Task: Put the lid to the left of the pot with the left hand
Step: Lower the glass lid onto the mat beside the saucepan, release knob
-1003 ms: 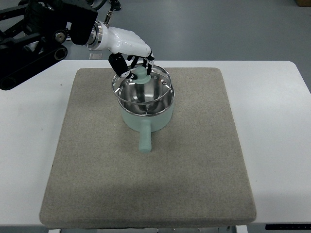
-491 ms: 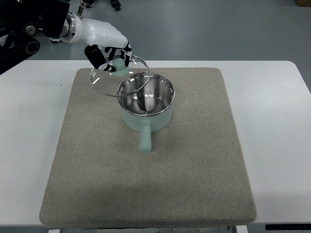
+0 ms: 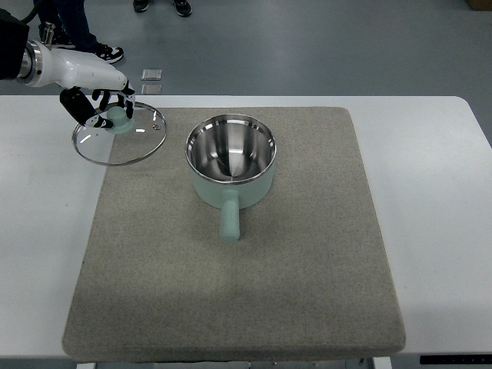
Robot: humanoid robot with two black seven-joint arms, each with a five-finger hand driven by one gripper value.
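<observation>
Mat [image 3: 231,292] | left hand [image 3: 96,84] grips lid [image 3: 119,133] over left edge | pot [image 3: 231,165] apart

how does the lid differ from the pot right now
The lid is clear glass with a metal rim; the pot is mint green outside with a shiny steel inside. The lid is held by its knob in the left hand, over the mat's left edge; the pot stands free on the mat, open, handle toward the camera. The lid is flat, the pot deep. Both are round, with mint green grips.
</observation>
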